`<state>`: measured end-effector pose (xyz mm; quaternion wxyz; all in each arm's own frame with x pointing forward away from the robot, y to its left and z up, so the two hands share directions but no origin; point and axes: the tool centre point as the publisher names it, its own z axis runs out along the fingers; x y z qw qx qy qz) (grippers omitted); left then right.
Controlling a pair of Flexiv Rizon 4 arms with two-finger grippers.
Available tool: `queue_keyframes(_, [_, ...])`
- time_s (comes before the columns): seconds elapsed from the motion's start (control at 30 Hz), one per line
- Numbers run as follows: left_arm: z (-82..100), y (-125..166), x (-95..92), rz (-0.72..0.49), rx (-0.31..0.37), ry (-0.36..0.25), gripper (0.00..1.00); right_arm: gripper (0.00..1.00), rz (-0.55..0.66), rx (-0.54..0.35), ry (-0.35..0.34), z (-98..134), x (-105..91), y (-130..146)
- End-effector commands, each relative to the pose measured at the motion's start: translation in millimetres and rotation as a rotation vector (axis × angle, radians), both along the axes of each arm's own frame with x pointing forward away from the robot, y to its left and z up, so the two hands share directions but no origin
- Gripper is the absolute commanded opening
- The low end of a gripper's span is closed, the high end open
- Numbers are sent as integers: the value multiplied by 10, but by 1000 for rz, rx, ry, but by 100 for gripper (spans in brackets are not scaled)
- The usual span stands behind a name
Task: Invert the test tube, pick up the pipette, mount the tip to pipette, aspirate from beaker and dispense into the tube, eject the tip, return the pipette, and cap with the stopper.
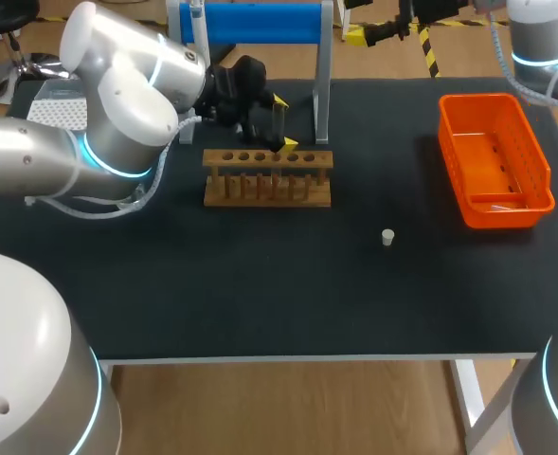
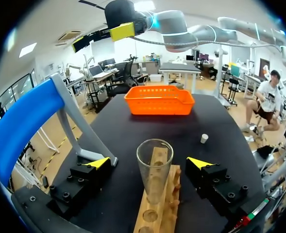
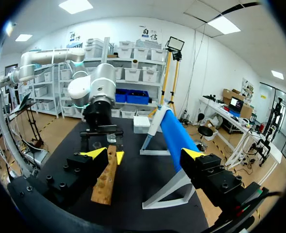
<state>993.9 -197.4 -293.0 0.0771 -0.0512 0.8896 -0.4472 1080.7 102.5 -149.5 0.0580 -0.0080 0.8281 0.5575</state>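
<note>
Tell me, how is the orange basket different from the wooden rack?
The orange basket is bright and open-topped with walls; the wooden rack is brown with a row of holes. The basket sits far right, the rack nearer the middle. Both rest on the black table.

black table [image 1: 260,303], wooden rack [image 1: 267,190], orange basket [image 1: 452,163], stopper [image 1: 387,237]

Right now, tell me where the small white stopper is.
In the head view the small white stopper stands on the black table, right of centre, between the wooden test tube rack and the orange plastic basket, nearer the front edge.
</note>
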Motion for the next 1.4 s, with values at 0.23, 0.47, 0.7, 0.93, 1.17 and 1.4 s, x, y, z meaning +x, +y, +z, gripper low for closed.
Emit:
queue_keyframes(0.23, [3,-2,2,0,2,2,100,100,-73,-4,-31,227,-1197,-896])
queue_keyframes(0.47, [3,-2,2,0,2,2,100,100,-217,-55,16,-4,-1888,-1286])
queue_keyframes(0.7, [3,-2,2,0,2,2,100,100,-297,-93,44,-225,-2241,-1273])
queue_keyframes(0.93, [3,-2,2,0,2,2,100,100,-297,-93,44,-225,-2241,-1273])
queue_keyframes(1.17, [3,-2,2,0,2,2,100,100,-297,-93,44,-225,-2241,-1273])
queue_keyframes(1.4, [3,-2,2,0,2,2,100,100,-307,-101,80,-361,-2462,-1255])
